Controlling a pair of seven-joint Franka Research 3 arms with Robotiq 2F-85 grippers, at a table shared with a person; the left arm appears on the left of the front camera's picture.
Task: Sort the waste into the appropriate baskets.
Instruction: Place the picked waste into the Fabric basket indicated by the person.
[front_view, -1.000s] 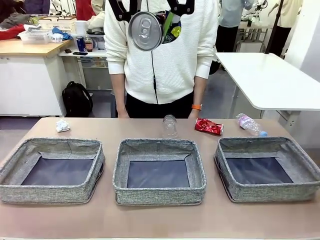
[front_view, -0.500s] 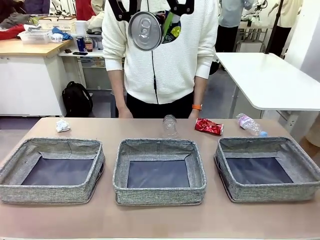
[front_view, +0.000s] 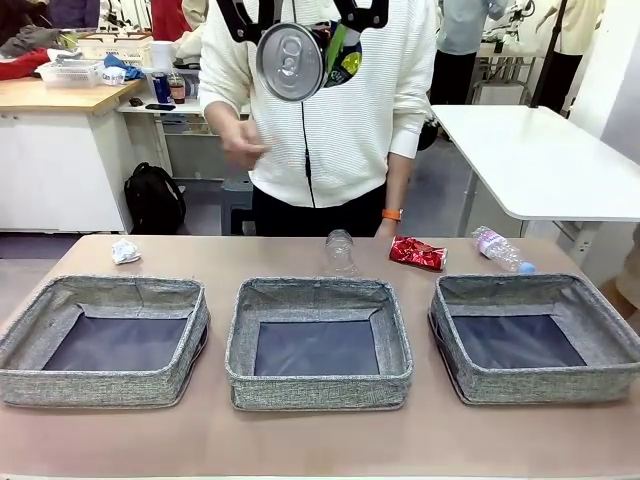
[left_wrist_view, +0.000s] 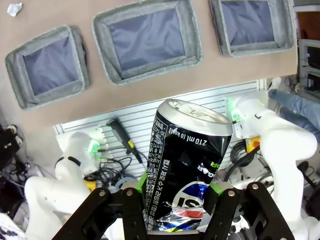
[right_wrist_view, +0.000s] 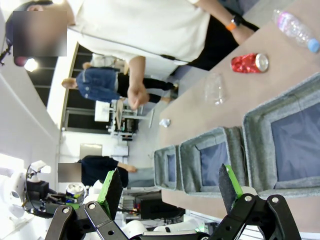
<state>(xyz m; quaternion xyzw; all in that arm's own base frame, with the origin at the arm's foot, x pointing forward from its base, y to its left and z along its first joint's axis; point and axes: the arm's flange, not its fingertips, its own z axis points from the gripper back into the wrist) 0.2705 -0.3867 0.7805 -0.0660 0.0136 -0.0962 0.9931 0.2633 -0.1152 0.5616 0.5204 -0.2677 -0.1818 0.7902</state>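
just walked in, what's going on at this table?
Waste sorting, just under way. The left gripper is shut on a dark drink can, held high above the table. The right gripper is open and holds nothing. All three grey baskets look empty. A paper wad, a clear cup, a red can and a bottle sit along the far edge, in front of a person with one hand at chest height.

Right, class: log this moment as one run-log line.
left gripper: shut on dark can, held high | right gripper: open | red can: on table, beyond baskets
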